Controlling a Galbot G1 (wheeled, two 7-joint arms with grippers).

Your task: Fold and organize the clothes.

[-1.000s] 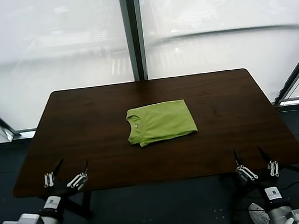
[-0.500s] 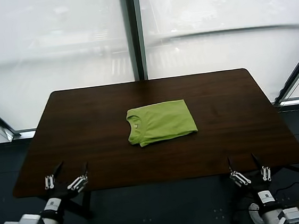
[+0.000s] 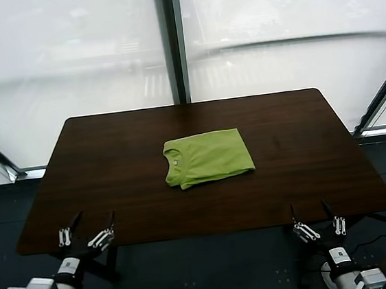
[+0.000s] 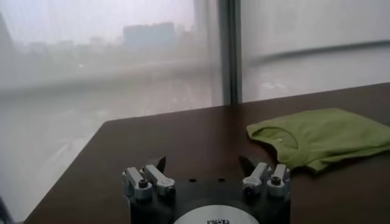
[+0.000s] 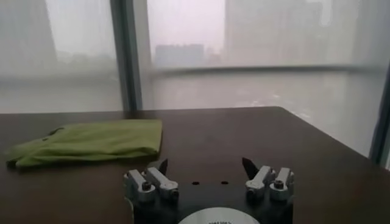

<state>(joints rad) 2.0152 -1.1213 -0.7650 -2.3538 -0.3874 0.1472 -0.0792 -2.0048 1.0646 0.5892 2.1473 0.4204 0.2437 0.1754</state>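
Note:
The clothes (image 3: 208, 157), a single lime-green T-shirt, lie folded into a compact rectangle at the middle of the dark wooden table (image 3: 112, 160), round neck toward the left. It also shows in the left wrist view as the clothes (image 4: 320, 137) and in the right wrist view as the clothes (image 5: 91, 141). My left gripper (image 3: 92, 218) (image 4: 203, 164) hangs open at the table's near left edge, holding nothing. My right gripper (image 3: 307, 208) (image 5: 205, 164) is open at the near right edge, also holding nothing. Both are far from the shirt.
Frosted windows with a dark vertical post (image 3: 170, 43) rise behind the table. Dark floor lies beyond the table's near edge (image 3: 202, 234). Table surface around the shirt is bare wood.
The right gripper has drawn back toward me and slightly left, lower at the table's near edge. The left gripper has sunk slightly. The shirt has not moved.

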